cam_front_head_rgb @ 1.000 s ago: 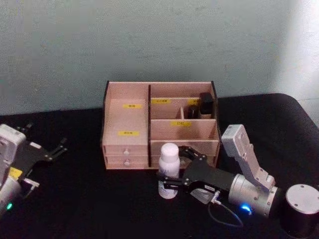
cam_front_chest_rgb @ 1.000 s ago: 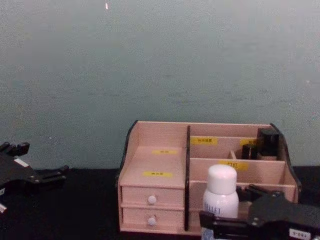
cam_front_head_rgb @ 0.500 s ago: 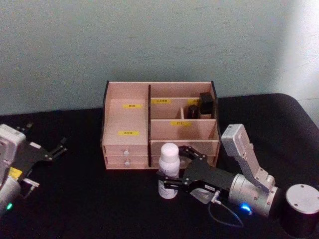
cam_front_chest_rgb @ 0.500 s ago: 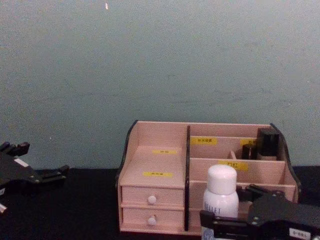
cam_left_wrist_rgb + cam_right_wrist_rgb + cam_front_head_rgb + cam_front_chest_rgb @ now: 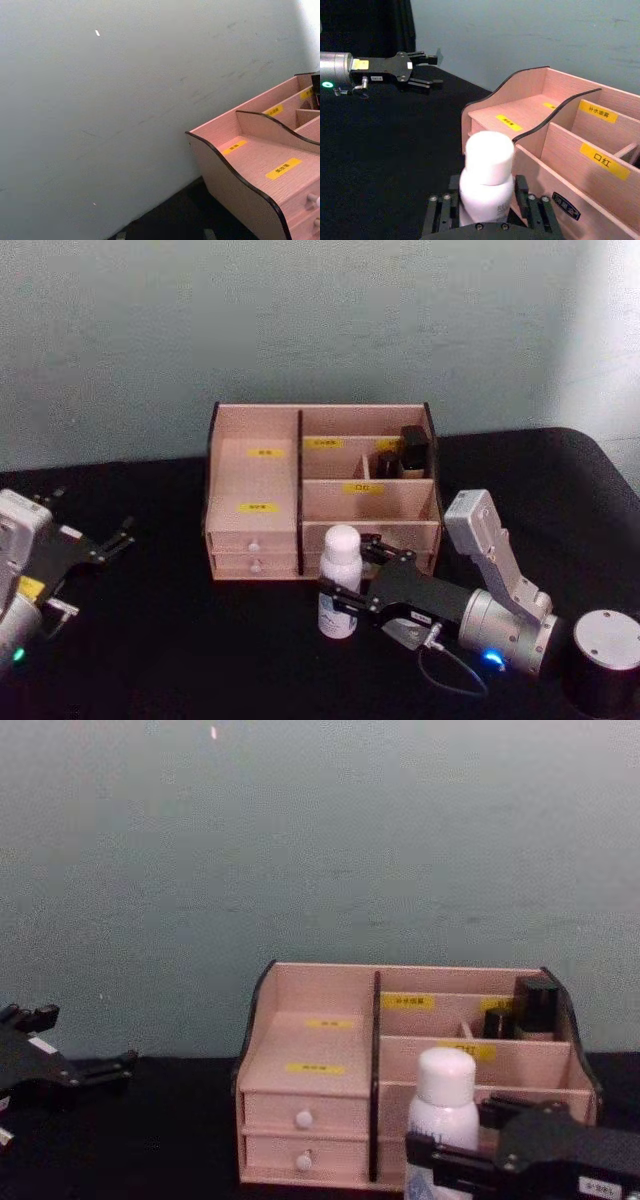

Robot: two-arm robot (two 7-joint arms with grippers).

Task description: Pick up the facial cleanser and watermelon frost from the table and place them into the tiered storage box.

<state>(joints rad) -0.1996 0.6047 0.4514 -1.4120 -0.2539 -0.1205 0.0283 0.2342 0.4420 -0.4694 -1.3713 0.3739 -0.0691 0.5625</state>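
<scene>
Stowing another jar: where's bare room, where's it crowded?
Bare: both left steps of the tiered storage box, and table between it and the left claw. Crowded: its back right compartment with dark bottles, and its front, where the right claw grips the facial cleanser.

The table (image 5: pixel 180 640) is just plain matte black all over, nothing fancy. Right behind the table is a flat grey-green wall (image 5: pixel 300 320) that goes paler and brighter past the table's right end. There's a tiny white fleck (image 5: pixel 213 732) on it, way up above the table. Raised off the table near its back, right of centre, a taller black bottle (image 5: pixel 413 448) stands just right of a shorter dark bottle (image 5: pixel 386 462).
</scene>
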